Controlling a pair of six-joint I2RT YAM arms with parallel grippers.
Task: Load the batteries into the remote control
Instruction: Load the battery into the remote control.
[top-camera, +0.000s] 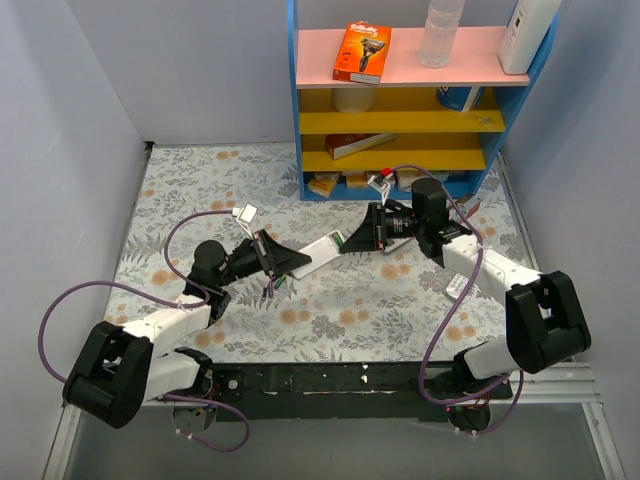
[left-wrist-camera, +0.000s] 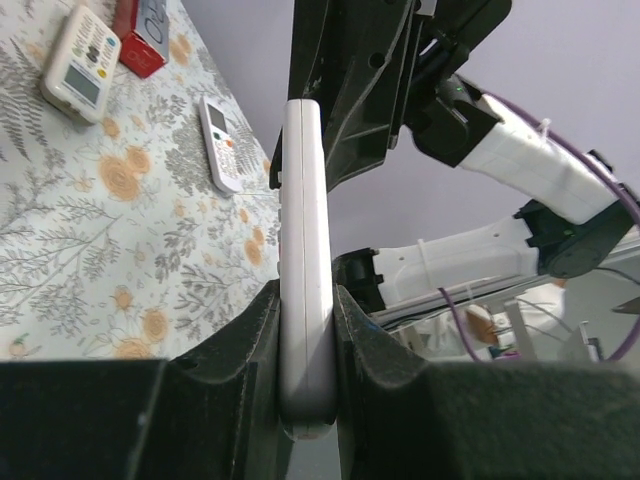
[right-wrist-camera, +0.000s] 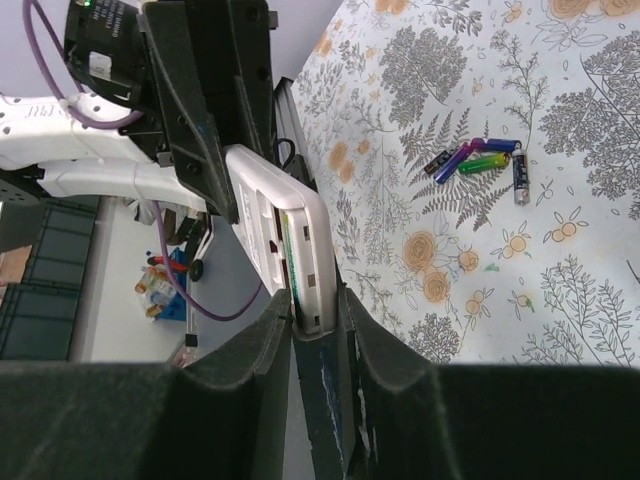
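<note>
White, slim rectangular plastic remote control (top-camera: 322, 249) is clamped at opposite ends by left gripper (top-camera: 302, 262) and right gripper (top-camera: 347, 242), midway between the left and right edges of the floral tabletop (top-camera: 200, 190), with five small purple, green and dark cylindrical batteries (right-wrist-camera: 480, 160) lying nearby.

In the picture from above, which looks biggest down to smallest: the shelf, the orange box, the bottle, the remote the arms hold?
1. shelf unit
2. orange razor box and clear bottle: about alike, and the bottle's top is cut off
3. remote control, only its middle showing
</note>
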